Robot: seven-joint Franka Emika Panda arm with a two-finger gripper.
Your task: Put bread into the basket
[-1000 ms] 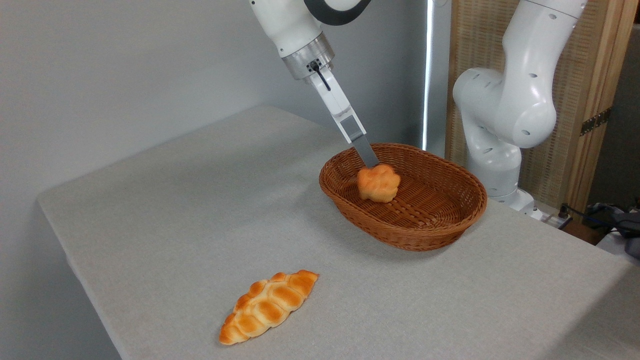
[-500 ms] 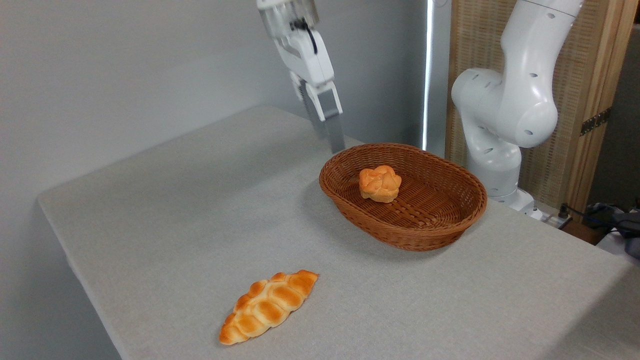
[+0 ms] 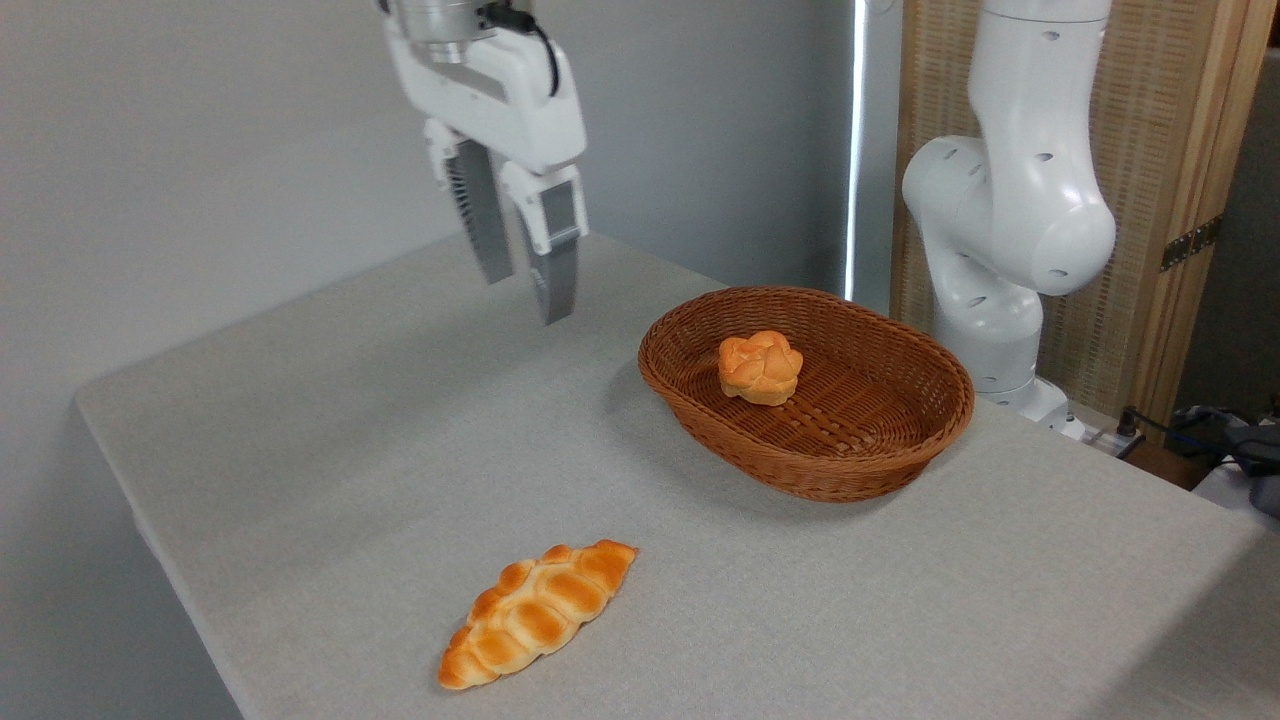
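The gripper (image 3: 527,297) hangs above the table (image 3: 330,440), fingers pointing down, with nothing between them; the two fingers stand apart with a clear gap, so the gripper is spread and empty. Its white body and the metal wrist flange above it run out of the top edge of the picture. A black cable loops at the upper right of the gripper body. The bread (image 3: 760,367), a small round orange-golden bun with a knotted top, lies to the right of the gripper and lower, well apart from the fingertips. It rests on the woven floor of the basket (image 3: 900,440), toward the basket's left half, upright, with the low wicker wall around it on all sides. The basket is oval and brown and sits on the table to the right of and below the gripper; its near-left rim is the part closest to the fingers, and it does not touch them. A long braided loaf (image 3: 537,612), pointed at both ends, lies on the table well below the gripper and slightly to its right in the picture, toward the near edge, apart from the basket and from the bun. The white arm base (image 3: 1005,230) stands to the far right of the gripper, beyond the basket, in front of a wooden panel (image 3: 1180,150). The table is covered with a light grey cloth.
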